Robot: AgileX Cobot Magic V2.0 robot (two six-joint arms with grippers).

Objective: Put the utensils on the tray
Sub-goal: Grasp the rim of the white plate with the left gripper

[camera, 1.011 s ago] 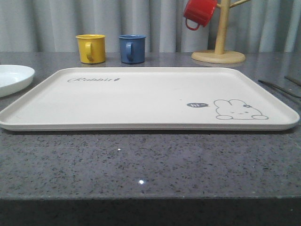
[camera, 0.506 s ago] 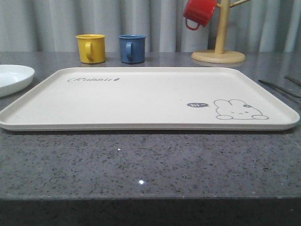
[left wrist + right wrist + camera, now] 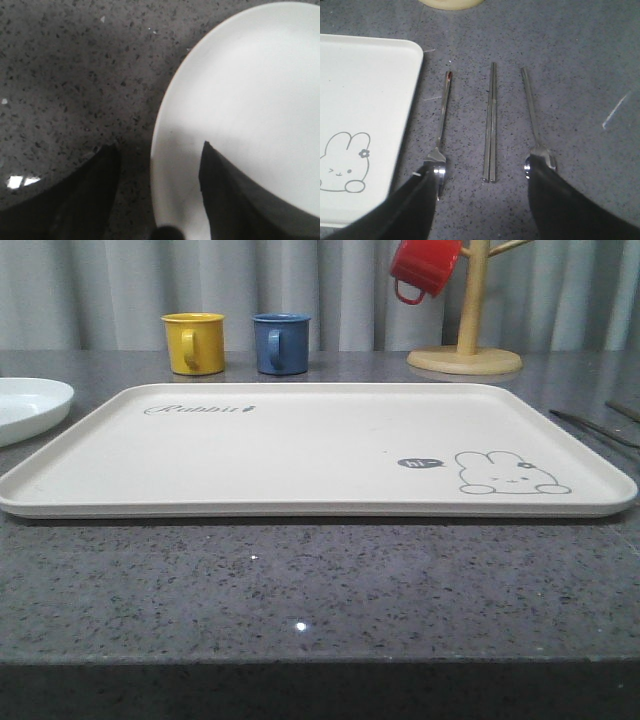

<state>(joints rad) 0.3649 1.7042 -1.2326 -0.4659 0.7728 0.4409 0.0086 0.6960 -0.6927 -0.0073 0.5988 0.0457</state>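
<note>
Three shiny utensils lie side by side on the grey counter just right of the tray (image 3: 365, 100): a fork (image 3: 442, 112), a pair of chopsticks (image 3: 492, 120) and a spoon (image 3: 531, 110). My right gripper (image 3: 482, 167) hangs open above their near ends. One finger covers the fork's tines and the other covers part of the spoon's bowl. In the front view the cream tray (image 3: 300, 440) with its rabbit drawing holds nothing, and the utensils (image 3: 590, 426) show as thin dark lines at its right. My left gripper (image 3: 160, 147) is open over the edge of a white plate (image 3: 250, 100).
The white plate (image 3: 25, 405) sits left of the tray. A yellow mug (image 3: 193, 342) and a blue mug (image 3: 280, 343) stand behind the tray. A wooden mug tree (image 3: 466, 340) with a red mug (image 3: 424, 268) stands at the back right.
</note>
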